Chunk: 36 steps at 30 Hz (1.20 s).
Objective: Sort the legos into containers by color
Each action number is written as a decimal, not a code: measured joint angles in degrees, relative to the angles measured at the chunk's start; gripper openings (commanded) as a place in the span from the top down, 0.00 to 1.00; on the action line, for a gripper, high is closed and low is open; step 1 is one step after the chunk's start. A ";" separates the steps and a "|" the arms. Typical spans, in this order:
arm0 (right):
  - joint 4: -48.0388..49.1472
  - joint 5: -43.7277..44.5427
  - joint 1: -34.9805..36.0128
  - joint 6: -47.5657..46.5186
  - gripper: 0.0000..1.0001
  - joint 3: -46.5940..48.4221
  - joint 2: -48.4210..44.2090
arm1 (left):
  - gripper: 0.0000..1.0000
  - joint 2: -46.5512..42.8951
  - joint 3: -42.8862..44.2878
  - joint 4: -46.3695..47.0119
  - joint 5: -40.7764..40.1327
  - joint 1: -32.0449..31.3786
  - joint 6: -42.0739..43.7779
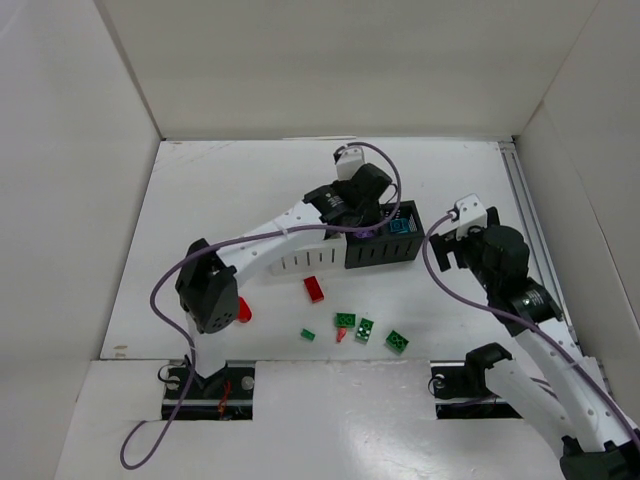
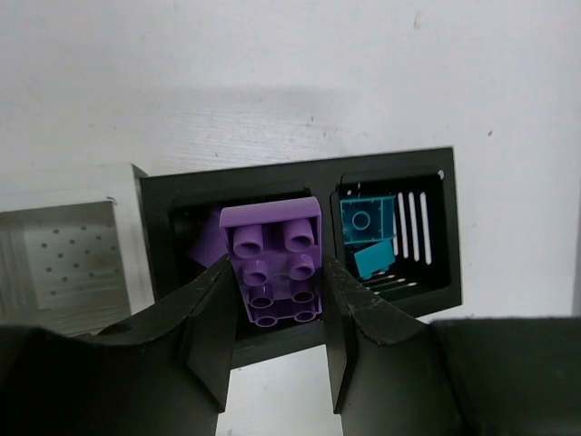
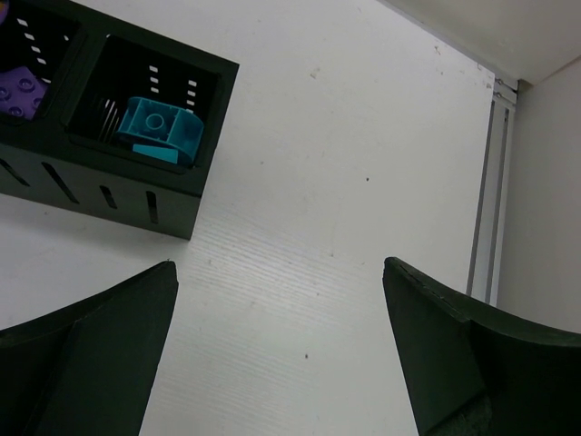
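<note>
My left gripper (image 1: 375,215) hangs over the row of containers and is shut on a purple brick (image 2: 272,263), studs toward the camera. The brick hangs above the left black bin (image 2: 163,236), where another purple piece (image 2: 211,243) lies. The right black bin (image 2: 449,236) holds teal legos (image 2: 368,232). My right gripper (image 1: 448,243) is open and empty over bare table just right of the black bins (image 1: 385,255). It shows in the right wrist view (image 3: 280,272) with the teal legos (image 3: 154,127). Green legos (image 1: 365,329) and a red brick (image 1: 315,290) lie loose in front.
Two white bins (image 1: 300,262) join the black ones on the left, partly under my left arm. A red round piece (image 1: 244,312) lies by the left arm's elbow. A small green piece (image 1: 308,335) and a small red piece (image 1: 341,334) lie near the front edge. White walls enclose the table.
</note>
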 measured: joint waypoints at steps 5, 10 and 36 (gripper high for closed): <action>-1.73 -0.02 -0.02 -0.11 0.01 -0.63 -1.22 | 0.85 2.89 -0.13 0.13 2.82 -0.61 1.86; -4.39 -4.57 -0.04 -2.89 0.01 -2.49 -2.43 | 0.56 2.49 -2.36 1.29 3.91 -0.61 2.49; -8.79 -12.39 38.05 9.05 0.01 -11.87 14.16 | 0.00 -35.21 -33.22 6.34 3.89 -3.43 8.59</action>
